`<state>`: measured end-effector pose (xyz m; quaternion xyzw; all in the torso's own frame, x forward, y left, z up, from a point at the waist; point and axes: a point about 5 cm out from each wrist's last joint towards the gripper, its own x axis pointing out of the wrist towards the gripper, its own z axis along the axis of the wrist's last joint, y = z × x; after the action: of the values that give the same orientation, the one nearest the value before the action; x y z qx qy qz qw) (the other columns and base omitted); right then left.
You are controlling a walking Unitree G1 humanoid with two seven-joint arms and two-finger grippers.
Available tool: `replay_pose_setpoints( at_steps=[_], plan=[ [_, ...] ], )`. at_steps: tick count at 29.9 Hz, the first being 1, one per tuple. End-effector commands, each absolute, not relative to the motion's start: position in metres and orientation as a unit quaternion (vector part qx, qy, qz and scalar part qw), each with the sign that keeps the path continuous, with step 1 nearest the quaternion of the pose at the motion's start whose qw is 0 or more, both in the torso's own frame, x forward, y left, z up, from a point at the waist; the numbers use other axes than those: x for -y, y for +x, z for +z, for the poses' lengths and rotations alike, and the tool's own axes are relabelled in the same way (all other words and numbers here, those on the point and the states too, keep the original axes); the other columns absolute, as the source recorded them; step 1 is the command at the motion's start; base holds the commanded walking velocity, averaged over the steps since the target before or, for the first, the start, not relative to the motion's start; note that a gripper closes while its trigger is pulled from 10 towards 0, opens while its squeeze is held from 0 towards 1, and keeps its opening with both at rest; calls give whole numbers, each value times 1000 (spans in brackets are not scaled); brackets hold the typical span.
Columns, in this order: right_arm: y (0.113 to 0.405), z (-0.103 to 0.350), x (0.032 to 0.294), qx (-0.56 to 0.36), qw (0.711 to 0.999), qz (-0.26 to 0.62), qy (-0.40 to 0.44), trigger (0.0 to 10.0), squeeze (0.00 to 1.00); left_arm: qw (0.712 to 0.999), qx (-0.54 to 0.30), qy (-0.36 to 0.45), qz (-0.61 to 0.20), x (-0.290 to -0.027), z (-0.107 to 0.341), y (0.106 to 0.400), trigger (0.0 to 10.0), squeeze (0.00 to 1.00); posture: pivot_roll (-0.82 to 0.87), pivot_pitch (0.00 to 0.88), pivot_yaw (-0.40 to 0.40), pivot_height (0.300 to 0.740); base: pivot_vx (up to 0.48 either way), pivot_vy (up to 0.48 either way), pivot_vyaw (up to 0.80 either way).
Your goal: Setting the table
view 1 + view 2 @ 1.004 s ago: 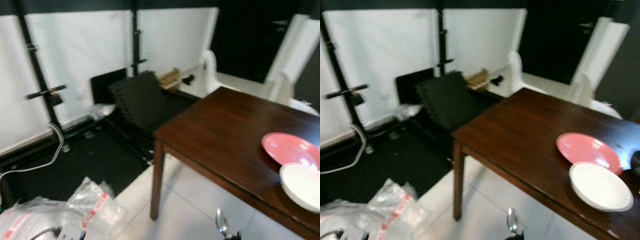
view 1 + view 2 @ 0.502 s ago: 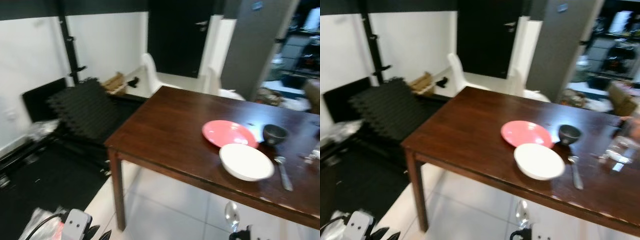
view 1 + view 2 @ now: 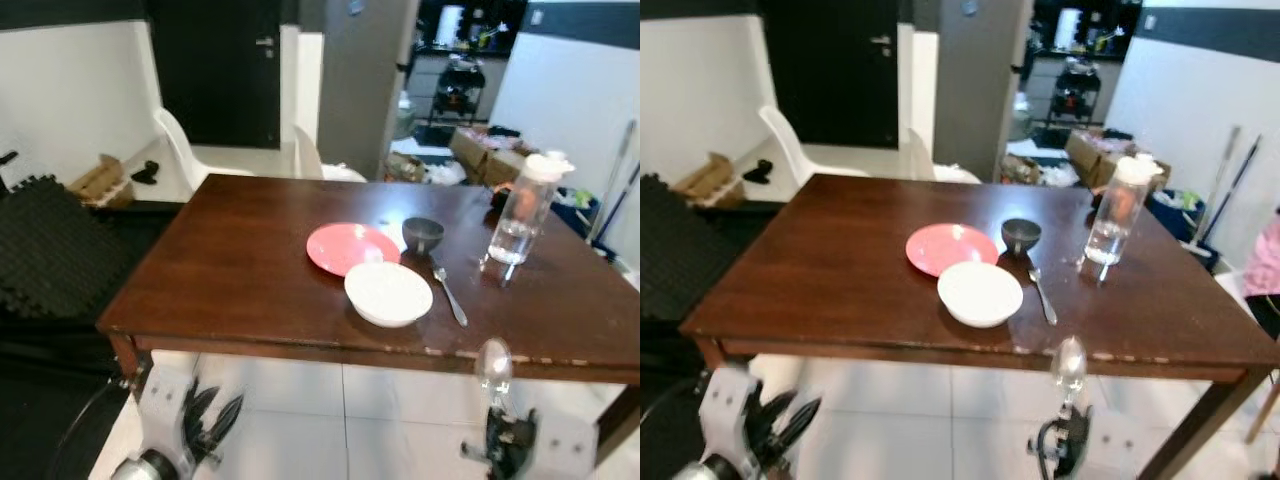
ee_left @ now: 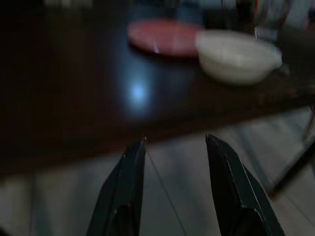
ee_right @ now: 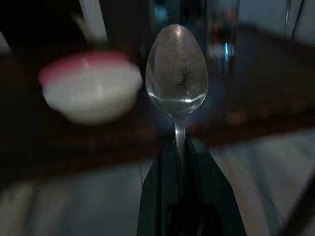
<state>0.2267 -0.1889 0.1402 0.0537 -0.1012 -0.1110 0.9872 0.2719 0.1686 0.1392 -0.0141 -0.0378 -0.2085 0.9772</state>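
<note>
A dark wooden table point(image 3: 220, 270) stands in front of me. On it are a red plate point(image 3: 345, 247), a white bowl point(image 3: 388, 293) touching the plate's near edge, a small dark bowl point(image 3: 423, 234), a silver utensil point(image 3: 448, 293) and a clear water bottle point(image 3: 520, 215). Below the table's near edge, my right gripper point(image 3: 503, 440) is shut on a silver spoon point(image 5: 177, 69) held upright, its bowl point(image 3: 493, 362) level with the table's edge. Low at the table's near left corner, my left gripper point(image 4: 175, 142) stands open with nothing between its fingers point(image 3: 210, 415).
White chairs point(image 3: 175, 150) stand at the table's far side. Black foam mats point(image 3: 40, 250) and a cardboard box point(image 3: 100, 180) lie on the floor to the left. A person in pink point(image 3: 1265, 270) is at the right edge. White tiled floor point(image 3: 340, 430) runs under the table.
The camera has swung right, so the table now sits square in front instead of at the right edge. The bottle and dark bowl have come into view. The spoon stays in my right gripper.
</note>
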Motion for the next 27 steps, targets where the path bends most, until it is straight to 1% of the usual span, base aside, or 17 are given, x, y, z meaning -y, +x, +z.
replay_pose_setpoints(
  at_steps=[1, 4, 10, 23, 27],
  plan=[
    [228, 153, 192, 122, 984, -119, 42, 10000, 0, 981, 45, -19, -187, -173, 143, 273, 10000, 137, -32, 66, 76, 740, 480, 0, 0],
    [233, 169, 191, 149, 981, -115, 37, 10000, 0, 984, 66, -14, -166, -174, 156, 281, 10000, 149, -34, 64, 77, 740, 480, 0, 0],
    [234, 172, 192, 147, 982, -113, 33, 10000, 0, 986, 68, -14, -151, -175, 160, 284, 10000, 200, -31, 65, 75, 740, 480, 0, 0],
    [235, 167, 192, 125, 985, -114, 26, 10000, 0, 985, 60, -18, -162, -167, 159, 280, 10000, 196, -30, 66, 76, 740, 480, 0, 0],
    [236, 168, 190, 124, 987, -105, 15, 10000, 0, 985, 54, -15, -163, -168, 158, 279, 10000, 188, -31, 69, 74, 740, 358, 0, 0]
  ],
)
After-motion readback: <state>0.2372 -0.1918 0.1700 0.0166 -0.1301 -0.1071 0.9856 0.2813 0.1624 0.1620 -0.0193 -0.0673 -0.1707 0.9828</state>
